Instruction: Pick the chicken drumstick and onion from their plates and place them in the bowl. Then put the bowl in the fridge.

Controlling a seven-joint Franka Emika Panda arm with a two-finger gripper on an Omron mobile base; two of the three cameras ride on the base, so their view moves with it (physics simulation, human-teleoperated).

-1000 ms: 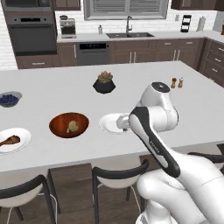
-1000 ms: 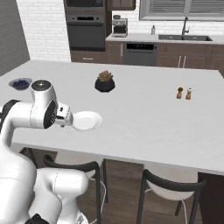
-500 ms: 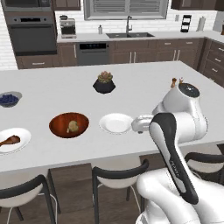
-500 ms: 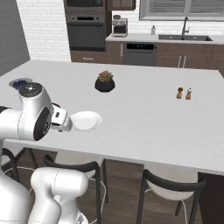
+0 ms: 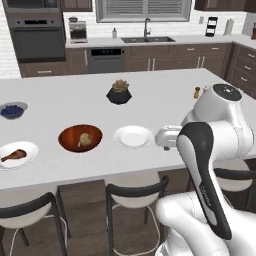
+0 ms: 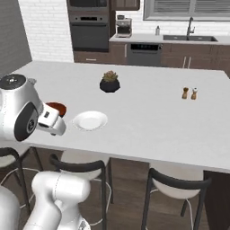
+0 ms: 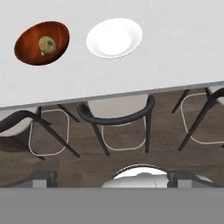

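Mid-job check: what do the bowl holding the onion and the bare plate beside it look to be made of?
The bowl: probably wood with a glossy varnish, judging by its reddish-brown colour and soft sheen; faint grain is visible. The plate: apparently glazed ceramic, plain smooth white with a shallow rim, though it could be plastic.

Both base views look forward and down from behind the arm, left and right. The hand view looks down from above. All share the bowl (image 5: 80,138) (image 6: 57,108) (image 7: 42,42).
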